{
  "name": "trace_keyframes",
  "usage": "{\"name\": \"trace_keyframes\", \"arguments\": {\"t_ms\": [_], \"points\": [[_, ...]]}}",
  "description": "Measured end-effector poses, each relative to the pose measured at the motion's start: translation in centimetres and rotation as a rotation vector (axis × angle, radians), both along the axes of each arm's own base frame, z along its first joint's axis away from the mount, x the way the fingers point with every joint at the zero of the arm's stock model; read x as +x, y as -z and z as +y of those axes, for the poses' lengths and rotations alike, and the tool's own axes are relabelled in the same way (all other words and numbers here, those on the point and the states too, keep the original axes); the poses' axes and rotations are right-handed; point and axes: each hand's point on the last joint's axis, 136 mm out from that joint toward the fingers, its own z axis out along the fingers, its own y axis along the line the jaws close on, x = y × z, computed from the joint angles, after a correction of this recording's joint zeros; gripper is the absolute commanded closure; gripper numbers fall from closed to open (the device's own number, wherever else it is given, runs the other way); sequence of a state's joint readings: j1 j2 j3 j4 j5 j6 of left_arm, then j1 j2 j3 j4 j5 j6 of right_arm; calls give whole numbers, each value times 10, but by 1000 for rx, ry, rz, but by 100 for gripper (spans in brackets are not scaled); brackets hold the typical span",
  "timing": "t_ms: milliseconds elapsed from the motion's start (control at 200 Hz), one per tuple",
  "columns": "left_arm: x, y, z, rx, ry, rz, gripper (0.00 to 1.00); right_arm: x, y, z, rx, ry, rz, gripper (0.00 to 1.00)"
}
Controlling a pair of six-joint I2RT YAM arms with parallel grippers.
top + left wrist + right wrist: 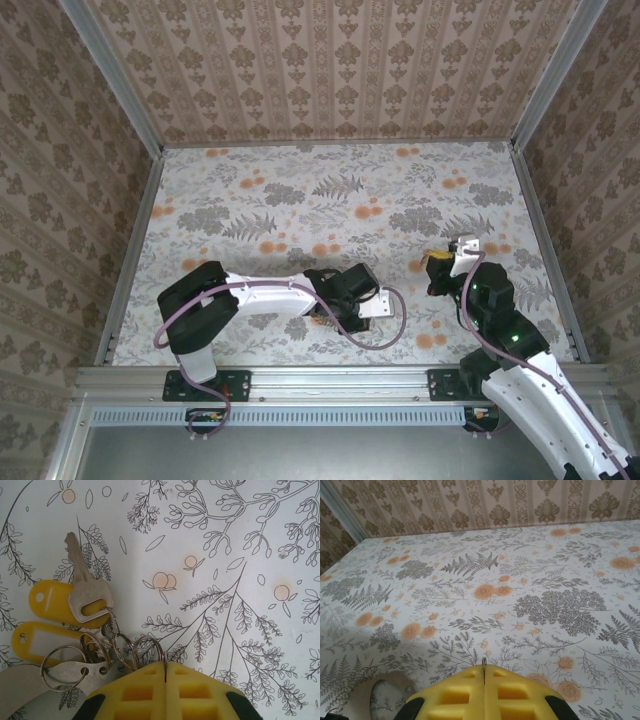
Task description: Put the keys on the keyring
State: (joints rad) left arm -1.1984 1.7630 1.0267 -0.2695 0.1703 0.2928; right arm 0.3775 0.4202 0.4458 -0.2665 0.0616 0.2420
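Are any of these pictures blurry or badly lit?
Left wrist view: sharp on the silver key and yellow tags, with soft shadows beneath them. Right wrist view: even light, and a blurred pale shape in the bottom-left corner. Top view: evenly lit, with a faint shadow under the left arm.

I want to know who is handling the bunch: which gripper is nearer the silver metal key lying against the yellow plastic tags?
Left. The left gripper is shut beside the silver key, by its metal rings. The right gripper hovers over floral tabletop, well to the right.
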Motion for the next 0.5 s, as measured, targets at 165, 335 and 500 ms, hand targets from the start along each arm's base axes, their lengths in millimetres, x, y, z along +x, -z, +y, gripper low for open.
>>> {"name": "trace_keyframes", "arguments": {"t_ms": [165, 335, 500], "points": [[-8, 1, 0, 4, 20, 19, 100, 1, 2, -2, 12, 4, 8, 100], [-12, 0, 1, -7, 27, 53, 100, 3, 13, -3, 29, 18, 65, 100], [-2, -24, 18, -77, -35, 96, 100, 1, 46, 2, 58, 10, 225, 93]]}}
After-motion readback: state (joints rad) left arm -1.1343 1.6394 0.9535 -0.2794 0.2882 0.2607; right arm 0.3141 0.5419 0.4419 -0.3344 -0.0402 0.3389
